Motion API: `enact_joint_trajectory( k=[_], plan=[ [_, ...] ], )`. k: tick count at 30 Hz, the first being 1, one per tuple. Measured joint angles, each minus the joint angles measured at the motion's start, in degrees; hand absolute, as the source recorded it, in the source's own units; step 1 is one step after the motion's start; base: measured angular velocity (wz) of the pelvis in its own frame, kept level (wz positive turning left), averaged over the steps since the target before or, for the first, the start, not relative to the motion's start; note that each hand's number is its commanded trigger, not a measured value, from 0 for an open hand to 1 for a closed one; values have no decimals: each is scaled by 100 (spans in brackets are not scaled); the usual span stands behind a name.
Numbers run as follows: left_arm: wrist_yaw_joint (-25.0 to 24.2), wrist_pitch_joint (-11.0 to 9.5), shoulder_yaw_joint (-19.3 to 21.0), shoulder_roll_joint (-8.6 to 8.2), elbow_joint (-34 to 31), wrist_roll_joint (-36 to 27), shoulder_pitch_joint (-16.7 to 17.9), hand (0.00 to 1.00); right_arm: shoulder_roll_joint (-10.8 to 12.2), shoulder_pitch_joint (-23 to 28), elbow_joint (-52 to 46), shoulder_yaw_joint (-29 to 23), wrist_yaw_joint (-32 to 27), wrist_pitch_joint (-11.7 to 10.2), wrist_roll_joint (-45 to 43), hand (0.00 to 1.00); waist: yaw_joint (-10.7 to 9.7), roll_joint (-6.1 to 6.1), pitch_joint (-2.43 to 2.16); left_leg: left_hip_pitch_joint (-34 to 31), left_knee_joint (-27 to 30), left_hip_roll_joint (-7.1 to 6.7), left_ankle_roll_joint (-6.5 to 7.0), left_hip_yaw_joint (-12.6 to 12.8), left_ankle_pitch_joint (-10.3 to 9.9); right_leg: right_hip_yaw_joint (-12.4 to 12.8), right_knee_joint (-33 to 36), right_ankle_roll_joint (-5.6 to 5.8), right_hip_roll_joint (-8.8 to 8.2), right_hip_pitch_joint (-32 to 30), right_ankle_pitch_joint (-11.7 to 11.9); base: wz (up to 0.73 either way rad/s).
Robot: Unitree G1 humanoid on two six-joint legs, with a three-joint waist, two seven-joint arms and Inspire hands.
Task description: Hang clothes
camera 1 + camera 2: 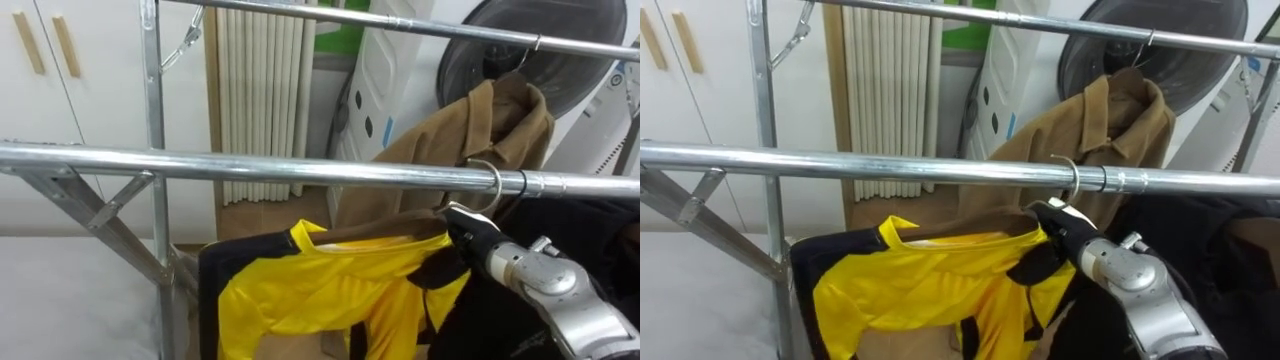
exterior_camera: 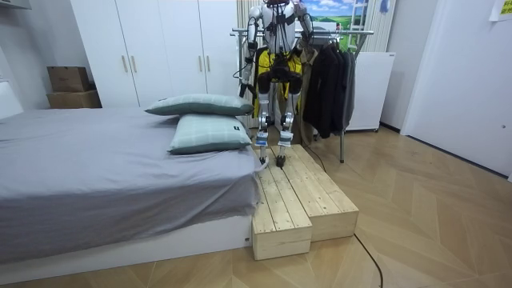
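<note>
**Right hand.** The right hand comes in from the lower right. Its dark fingers are curled tight on the neck of the hanger, just below the hook. The fingers merge with the dark cloth behind them, so single fingers cannot be made out.

**Task item.** The hook arcs over the front rail. Whether the rail carries the load cannot be told. A yellow and black jersey hangs from the hanger below the rail. Its lower part is cut off at the bottom edge.

**Adjacent items.**
- Dark garments hang on the same rail just right of the hand. Their shape is unclear.
- A brown coat hangs on the rear rail. The front rail crosses its lower half.
- A dark round object behind the coat is partly hidden. It is the door of a washing machine.

**Room.** A whitish curtain and a white wardrobe stand behind the rack. In the room view the robot stands upright at the rack, on the far end of a wooden platform. The platform lies beside a bed with two pillows. The floor is wood parquet.
</note>
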Motion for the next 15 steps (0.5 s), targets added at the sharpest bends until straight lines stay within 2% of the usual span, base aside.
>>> enact_joint_trajectory(
  k=[5,15],
  plan=[
    [-124,0,51,10,8,12,-6,0,-2,-25,264,-150,3,-2,-71,100,85,12,-2,0,34,-2,0,0,0,-1,17,0,0,5,0,0],
    [-244,23,40,12,38,3,-114,0,-11,-56,505,-159,-127,-50,-53,100,81,40,4,64,47,-3,0,-2,0,-7,8,0,-4,82,-1,0]
  ],
)
